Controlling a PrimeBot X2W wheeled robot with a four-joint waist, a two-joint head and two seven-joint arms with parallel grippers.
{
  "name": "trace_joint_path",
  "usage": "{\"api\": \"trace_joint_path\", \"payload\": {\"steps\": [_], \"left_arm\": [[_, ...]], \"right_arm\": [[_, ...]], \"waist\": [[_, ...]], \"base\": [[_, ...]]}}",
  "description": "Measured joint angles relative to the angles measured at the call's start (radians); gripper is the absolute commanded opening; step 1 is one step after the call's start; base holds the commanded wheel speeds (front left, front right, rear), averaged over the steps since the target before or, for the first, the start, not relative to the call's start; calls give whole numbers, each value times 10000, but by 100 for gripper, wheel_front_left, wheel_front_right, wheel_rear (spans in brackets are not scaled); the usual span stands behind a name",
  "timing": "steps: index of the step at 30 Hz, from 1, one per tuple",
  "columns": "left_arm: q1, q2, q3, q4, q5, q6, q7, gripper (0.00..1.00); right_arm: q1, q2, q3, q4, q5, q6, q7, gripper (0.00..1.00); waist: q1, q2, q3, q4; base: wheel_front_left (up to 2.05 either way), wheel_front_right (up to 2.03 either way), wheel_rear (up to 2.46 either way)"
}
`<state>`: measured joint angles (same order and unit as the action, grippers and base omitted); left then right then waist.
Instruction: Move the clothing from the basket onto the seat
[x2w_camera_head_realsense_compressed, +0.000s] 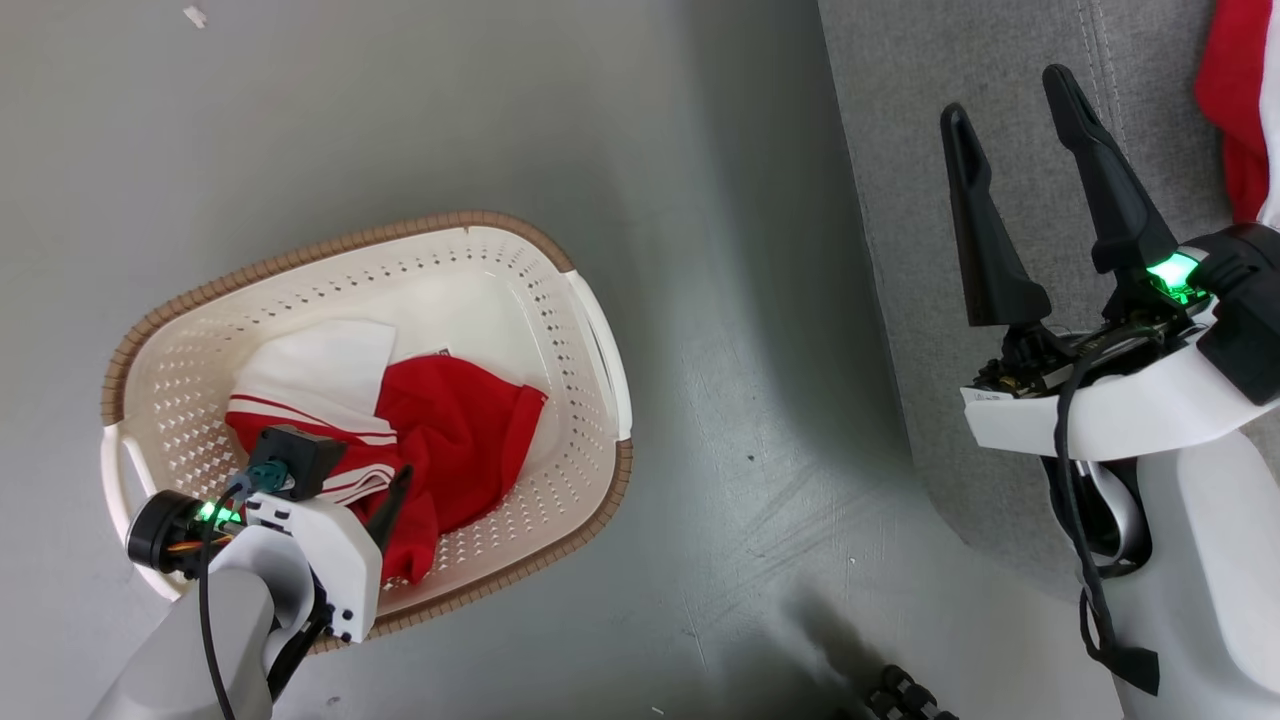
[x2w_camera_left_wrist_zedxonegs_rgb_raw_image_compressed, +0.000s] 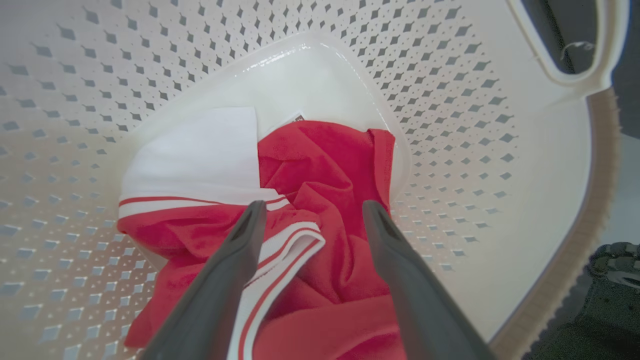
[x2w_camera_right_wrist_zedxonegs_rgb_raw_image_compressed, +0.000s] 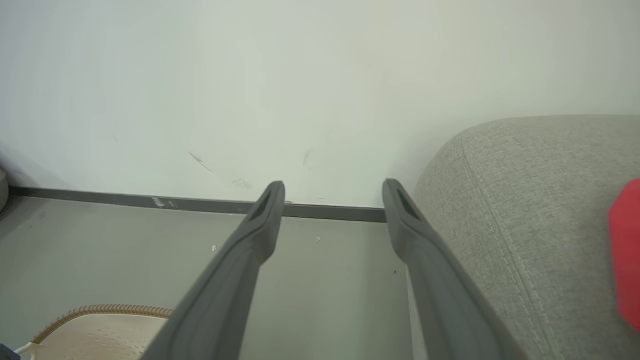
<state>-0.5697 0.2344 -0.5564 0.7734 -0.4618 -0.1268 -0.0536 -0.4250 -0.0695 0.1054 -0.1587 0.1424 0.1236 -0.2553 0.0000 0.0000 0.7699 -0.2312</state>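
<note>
Locate red-and-white clothing heaped on bottom of basket, directly under and between fingers of left tool. Read left tool as released, fingers spread, inside basket walls; contact with cloth not determinable. Read right tool as released and empty, above edge of seat, well apart from basket. Note basket on floor beside seat, and further red garment on seat.

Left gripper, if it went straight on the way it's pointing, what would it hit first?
Most likely the red and white garment: the left gripper, open, points down into the basket, straddling the garment's striped band. Whether the tips touch the cloth I cannot tell.
</note>
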Motion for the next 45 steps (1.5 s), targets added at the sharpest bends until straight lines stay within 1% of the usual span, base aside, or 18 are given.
{"api": "trace_joint_path", "payload": {"steps": [7, 10, 13, 20, 26, 28, 30, 35, 38, 41, 42, 43, 44, 45], "left_arm": [[-389, 61, -410, 297, 144, -2, 111, 100], [-551, 221, -545, 635, 405, -2, 372, 100], [-653, 382, -610, 786, 518, -2, 395, 100], [-998, 539, -830, 1191, 907, -2, 571, 100], [-1062, 637, -1304, 1697, 1421, 15, 1064, 100], [-1139, 734, -1557, 1870, 1735, 104, 1244, 100], [-1196, 800, -1570, 1883, 1801, 121, 1214, 100], [-1267, 769, -1584, 2021, 1870, 374, 1212, 100], [-1423, 763, -1689, 2148, 2046, 433, 1227, 100], [-1569, 765, -1716, 2207, 2186, 635, 1214, 100], [-1619, 761, -1741, 2220, 2205, 640, 1212, 93], [-1651, 750, -1758, 2257, 2228, 642, 1212, 25], [-1666, 732, -1783, 2324, 2255, 681, 1214, 0], [-1669, 713, -1802, 2383, 2265, 729, 1214, 0]], "right_arm": [[-168, 58, 115, -52, -2, 0, 0, 100], [-359, 73, 155, -59, 0, 0, 0, 100], [-526, 94, 190, -107, 0, 0, 0, 100], [-564, 113, 322, -125, 4, 0, 0, 100], [-793, 151, 445, -102, 35, 0, 0, 100], [-813, 159, 481, -71, 61, 0, 0, 100], [-826, 161, 506, -31, 61, 0, 0, 100], [-950, 173, 548, 17, 73, 0, 0, 100], [-953, 182, 552, 35, 77, 0, 0, 100], [-958, 188, 550, 58, 79, 0, 0, 100], [-961, 194, 548, 65, 79, 0, 0, 100], [-963, 196, 548, 77, 84, 0, 0, 100], [-965, 198, 548, 82, 127, 0, 0, 100], [-965, 198, 545, 84, 176, 0, 0, 100]], "waist": [[0, 0, 448, -215], [0, 0, 621, -315], [0, 0, 774, -424], [0, 0, 1063, -692], [0, 0, 1242, -935], [0, 0, 1285, -1014], [0, 0, 1319, -1083], [0, 0, 1391, -1207], [0, 0, 1432, -1248], [0, 0, 1471, -1273], [0, 0, 1481, -1277], [0, 0, 1483, -1279], [0, 0, 1483, -1280], [0, 0, 1483, -1280]], "base": [[0, 0, 0], [0, 0, 0], [0, 0, 0], [0, 0, 0], [0, 0, 0], [0, 0, 0], [0, 0, 0], [0, 0, 0], [0, 0, 0], [0, 0, 0], [0, 0, 0], [0, 0, 0], [0, 0, 0], [0, 0, 0]]}}
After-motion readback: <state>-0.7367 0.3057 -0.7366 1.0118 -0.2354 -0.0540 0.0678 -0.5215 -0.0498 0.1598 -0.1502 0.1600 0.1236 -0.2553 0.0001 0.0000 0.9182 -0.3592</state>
